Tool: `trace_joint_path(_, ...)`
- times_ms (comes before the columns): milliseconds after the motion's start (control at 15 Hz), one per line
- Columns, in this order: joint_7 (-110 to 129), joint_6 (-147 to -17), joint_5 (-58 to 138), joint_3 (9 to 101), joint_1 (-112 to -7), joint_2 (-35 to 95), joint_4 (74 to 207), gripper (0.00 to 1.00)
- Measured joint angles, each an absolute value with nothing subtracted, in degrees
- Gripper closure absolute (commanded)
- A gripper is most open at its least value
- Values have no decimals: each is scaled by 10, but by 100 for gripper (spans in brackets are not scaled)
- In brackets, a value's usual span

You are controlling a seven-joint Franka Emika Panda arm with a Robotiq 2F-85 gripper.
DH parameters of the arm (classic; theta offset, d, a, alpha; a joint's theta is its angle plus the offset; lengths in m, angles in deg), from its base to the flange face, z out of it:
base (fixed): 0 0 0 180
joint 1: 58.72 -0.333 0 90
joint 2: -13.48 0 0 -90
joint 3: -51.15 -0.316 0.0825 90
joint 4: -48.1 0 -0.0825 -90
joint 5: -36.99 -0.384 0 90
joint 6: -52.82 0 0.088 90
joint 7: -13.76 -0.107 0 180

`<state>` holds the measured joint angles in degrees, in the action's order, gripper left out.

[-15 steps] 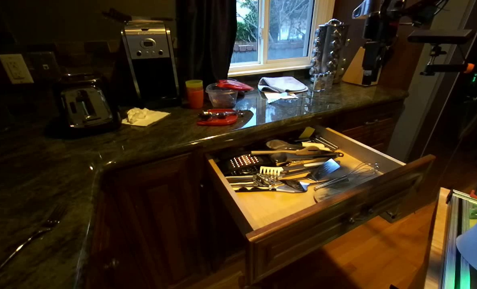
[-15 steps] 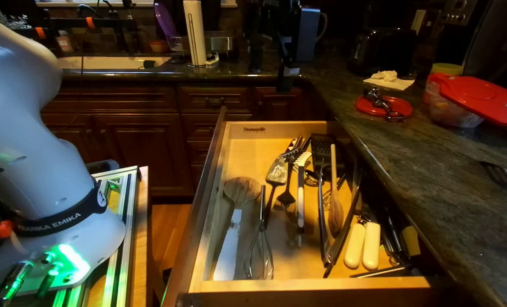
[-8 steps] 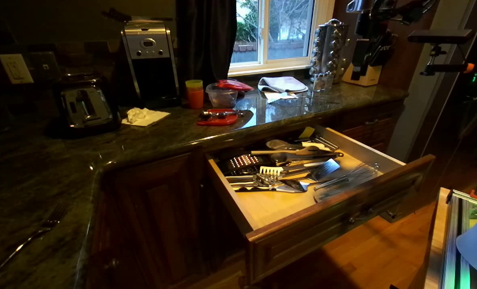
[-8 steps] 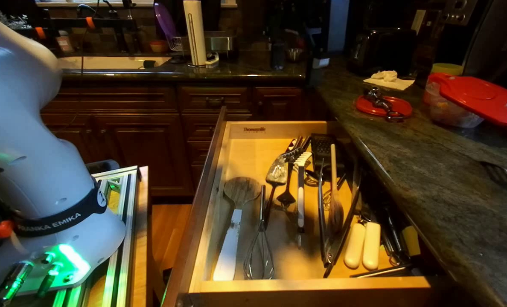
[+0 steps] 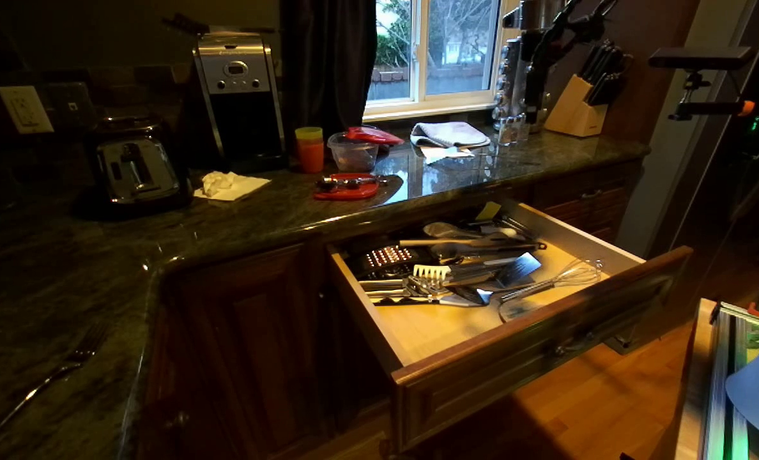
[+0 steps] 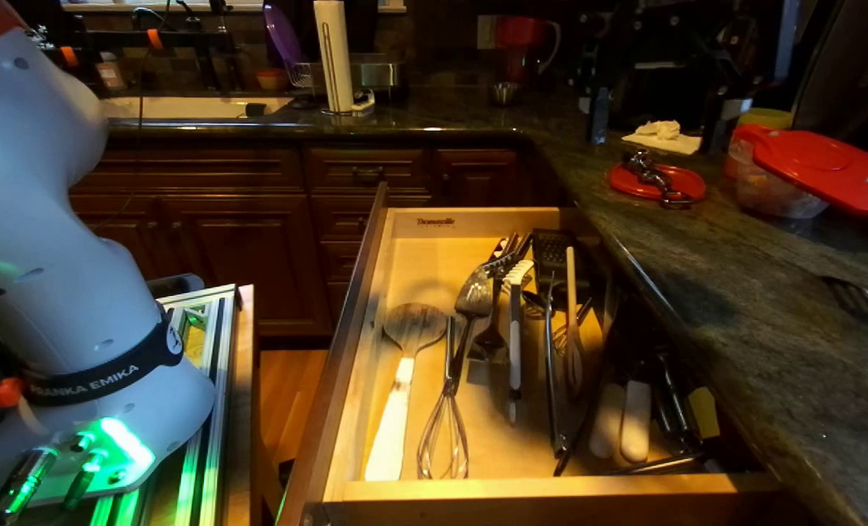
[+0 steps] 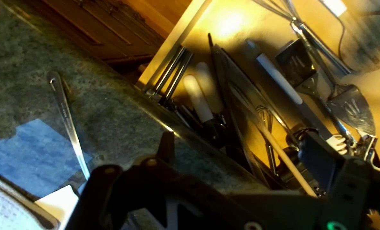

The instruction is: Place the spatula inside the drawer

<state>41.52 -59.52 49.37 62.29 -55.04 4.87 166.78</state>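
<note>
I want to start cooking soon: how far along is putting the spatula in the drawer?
Done: the drawer stands open. In hand: nothing; the claw is open, jaws apart. Left: grasping what is probably the spatula, lying partly hidden on the counter in the wrist view, then laying it in the drawer.

In an exterior view, a toaster [image 5: 140, 169] stands on the dark worktop [image 5: 264, 220] just beside a crumpled wad of paper [image 5: 218, 183] on a flat napkin [image 5: 250, 187], with a silver-and-black coffee maker [image 5: 242, 96] behind. Near that stand an orange cup [image 5: 310, 153] with a yellow rim and a clear tub [image 5: 352, 154] topped by a tilted red lid [image 5: 374, 135], while a folded pale cloth [image 5: 450, 134] lies below the window [image 5: 446, 64]. A paper towel roll [image 6: 334, 58] stands upright near the sink [image 6: 178, 108] in an exterior view.
</note>
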Motion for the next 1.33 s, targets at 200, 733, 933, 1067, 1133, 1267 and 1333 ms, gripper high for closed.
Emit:
trace_joint_path(200,489,-607,490,630,-534,128,1588,0)
trace_joint_path(733,656,-607,384,628,-450,291,1405,0)
trace_joint_path(933,689,-607,348,616,-423,343,1352,0)
trace_joint_path(1067,702,-607,334,606,-410,374,1320,0)
trace_joint_path(1133,707,-607,330,601,-404,388,1306,0)
trace_joint_path(1267,713,-606,327,594,-396,409,1285,0)
trace_joint_path(1333,712,-606,327,594,-396,411,1284,0)
